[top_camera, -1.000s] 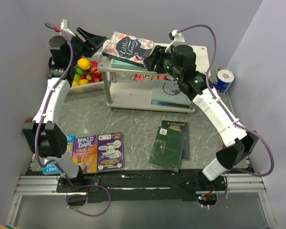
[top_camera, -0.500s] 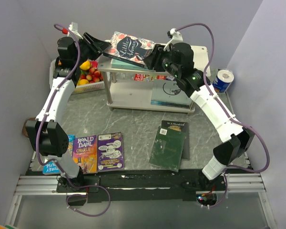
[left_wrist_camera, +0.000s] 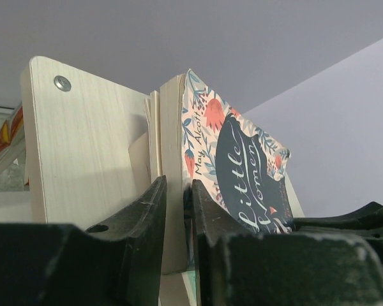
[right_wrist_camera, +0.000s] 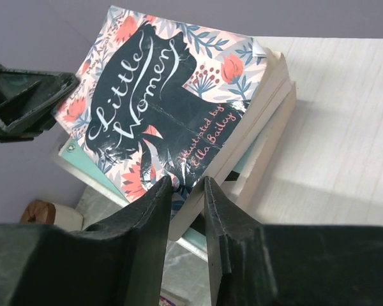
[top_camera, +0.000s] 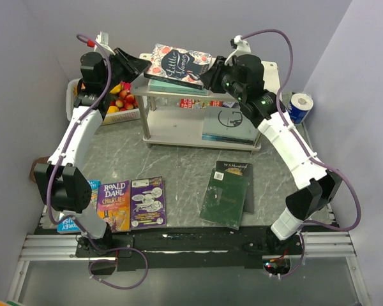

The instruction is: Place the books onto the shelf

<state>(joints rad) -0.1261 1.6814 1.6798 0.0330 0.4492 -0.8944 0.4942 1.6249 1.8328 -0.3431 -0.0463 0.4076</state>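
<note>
Floral and dark navy, the Little Women paperback point(top_camera: 179, 64) point(left_wrist_camera: 242, 166) point(right_wrist_camera: 159, 108) lies on the top board of the shelf point(top_camera: 172, 131) point(left_wrist_camera: 83, 146) point(right_wrist_camera: 345, 127). It rests askew on a teal book point(top_camera: 161, 83) point(right_wrist_camera: 76, 159), and its left end stops short of the board's left end.

The left pincer point(top_camera: 137, 64) point(left_wrist_camera: 179, 185) is at the left end of the paperback. Its jaws are narrow and the page block stands right at the gap. I cannot tell whether they actually pinch it.

The right pincer point(top_camera: 210, 69) point(right_wrist_camera: 188, 185) meets the opposite end. Its jaws are also drawn close, with the cover's edge running down into the slit between them. Contact there looks likely, but I cannot tell if the grip is firm.

On the lower tier lie a red-white book point(top_camera: 201, 102) and a pale book with a dark circle point(top_camera: 233, 124).

On the grey marbled worktop point(top_camera: 179, 162) in front of the shelf, a dark green book point(top_camera: 226, 194) lies right of centre on top of another dark one. On the left, the purple cartoon book point(top_camera: 147, 201) and the orange Roald Dahl book point(top_camera: 113, 204) sit side by side. Next to them is a blue book point(top_camera: 69, 223), partly hidden by the left arm.

A white fruit basket point(top_camera: 115, 105) stands just left of the shelf. A blue-and-white roll point(top_camera: 299, 107) sits at the far right.
</note>
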